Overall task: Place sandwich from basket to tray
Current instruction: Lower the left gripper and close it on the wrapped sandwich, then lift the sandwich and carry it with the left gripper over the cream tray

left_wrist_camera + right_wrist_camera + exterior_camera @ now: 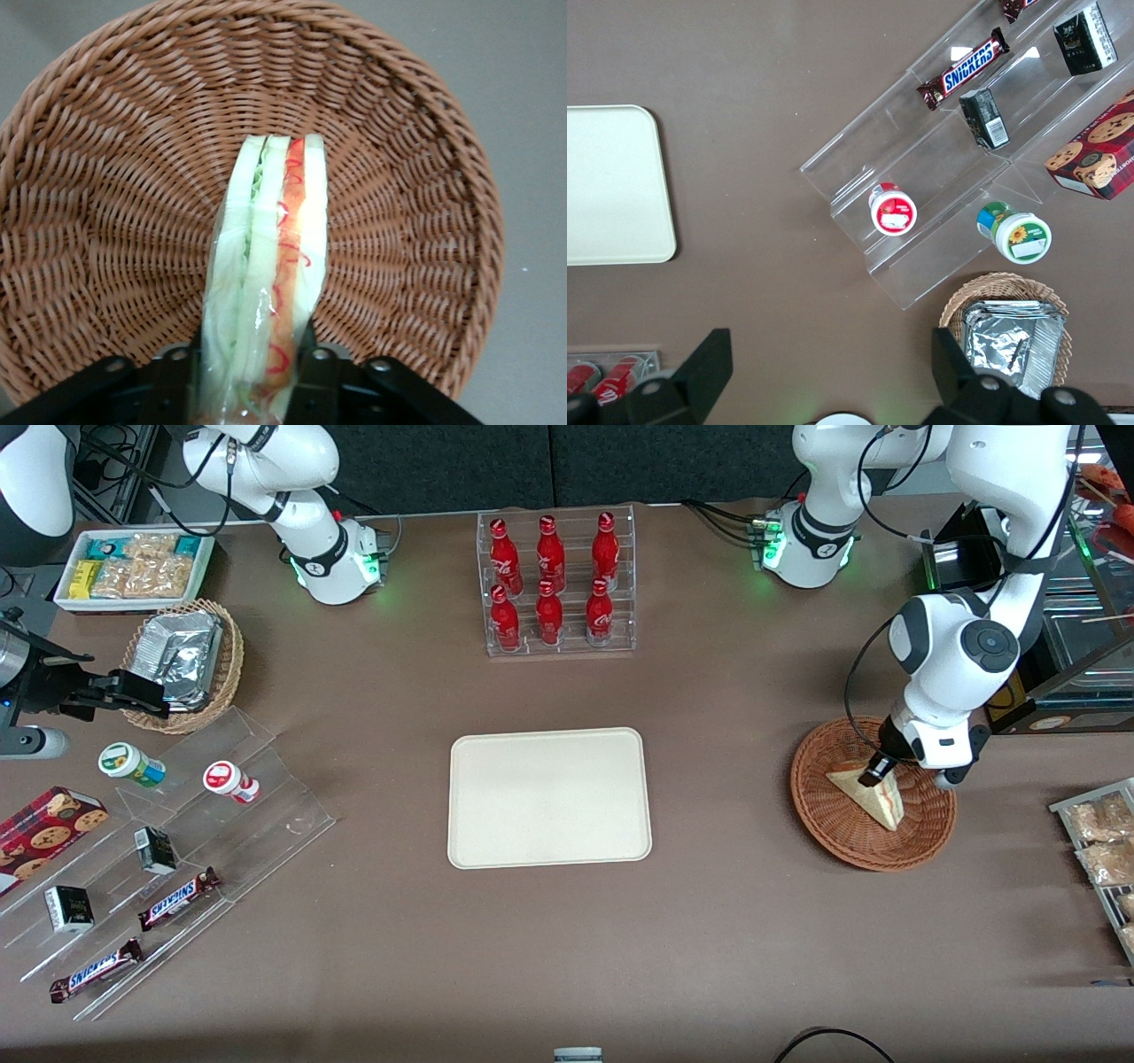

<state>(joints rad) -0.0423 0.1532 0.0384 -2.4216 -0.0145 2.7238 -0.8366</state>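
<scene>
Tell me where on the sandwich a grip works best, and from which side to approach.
Grip the sandwich across its two flat bread faces, coming straight down from above. It stands on edge in the basket with the filling layers facing up, so the broad faces are free on both sides. The gripper already sits over its end this way, one finger on each face; whether it has closed is unclear.

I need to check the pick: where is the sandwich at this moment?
The sandwich stands on edge in the reddish-brown wicker basket, toward the working arm's end of the table. The left gripper is closed on it.
</scene>
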